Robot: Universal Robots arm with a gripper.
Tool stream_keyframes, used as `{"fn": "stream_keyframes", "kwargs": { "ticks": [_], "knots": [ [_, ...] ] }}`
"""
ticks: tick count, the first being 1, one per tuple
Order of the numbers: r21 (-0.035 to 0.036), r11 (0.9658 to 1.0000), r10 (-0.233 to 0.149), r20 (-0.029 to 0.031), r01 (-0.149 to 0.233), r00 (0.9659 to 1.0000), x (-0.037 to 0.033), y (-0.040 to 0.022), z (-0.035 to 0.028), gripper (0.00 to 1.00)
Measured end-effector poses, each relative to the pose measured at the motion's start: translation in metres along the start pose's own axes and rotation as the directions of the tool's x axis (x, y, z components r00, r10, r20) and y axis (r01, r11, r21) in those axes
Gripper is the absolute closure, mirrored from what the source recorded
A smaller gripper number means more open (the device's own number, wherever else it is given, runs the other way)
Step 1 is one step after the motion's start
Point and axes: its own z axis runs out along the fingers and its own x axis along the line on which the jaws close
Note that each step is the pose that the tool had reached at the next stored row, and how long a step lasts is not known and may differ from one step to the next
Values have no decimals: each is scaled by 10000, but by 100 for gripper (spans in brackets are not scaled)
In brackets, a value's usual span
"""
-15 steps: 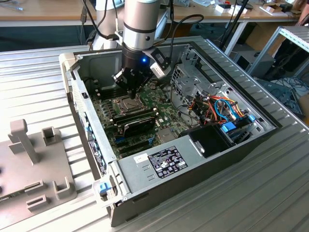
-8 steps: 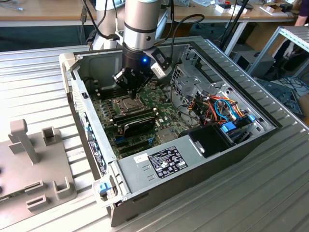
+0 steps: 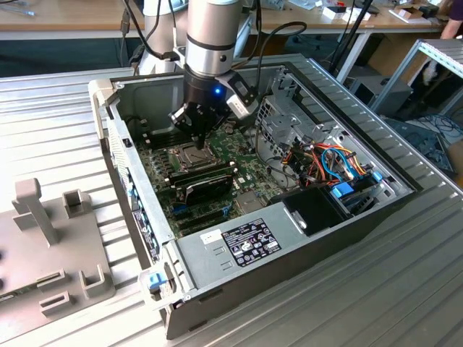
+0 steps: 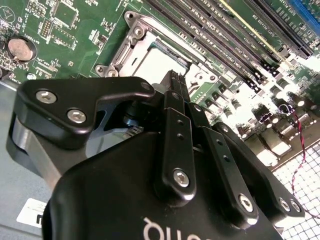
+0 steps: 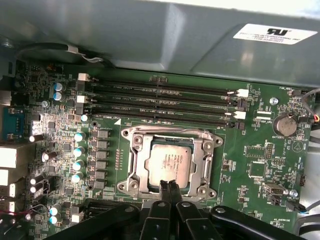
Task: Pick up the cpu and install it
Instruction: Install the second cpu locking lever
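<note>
The exterior view looks down from above and from some way off on the open case (image 3: 130, 155). The first wrist view looks almost straight down, close to the motherboard (image 5: 260, 160). The second wrist view looks along the gripper (image 4: 172, 80), very near. Both wrist views share the socket (image 5: 207, 160).

We see even, bright room light in the exterior view, with the case (image 3: 304, 238) interior shaded under the arm, while in the second wrist view glare whitens the board (image 4: 260, 110) at one side and the near black tool (image 4: 172, 82) looms large and fairly sharp.
</note>
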Motion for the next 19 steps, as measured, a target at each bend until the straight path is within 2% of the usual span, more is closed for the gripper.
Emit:
{"fn": "stream_keyframes", "kwargs": {
  "ticks": [2, 5, 14, 19],
  "knots": [
    [0, 10000, 1, 0, -1, 10000, 2, -20, 1, 89],
    [-1, 10000, 0, 1, 0, 10000, 9, -100, 5, 89],
    [5, 10000, 0, -1, 0, 10000, 15, -202, 11, 89],
    [5, 10000, 0, -1, 0, 10000, 19, -204, 15, 89]
  ]
}}
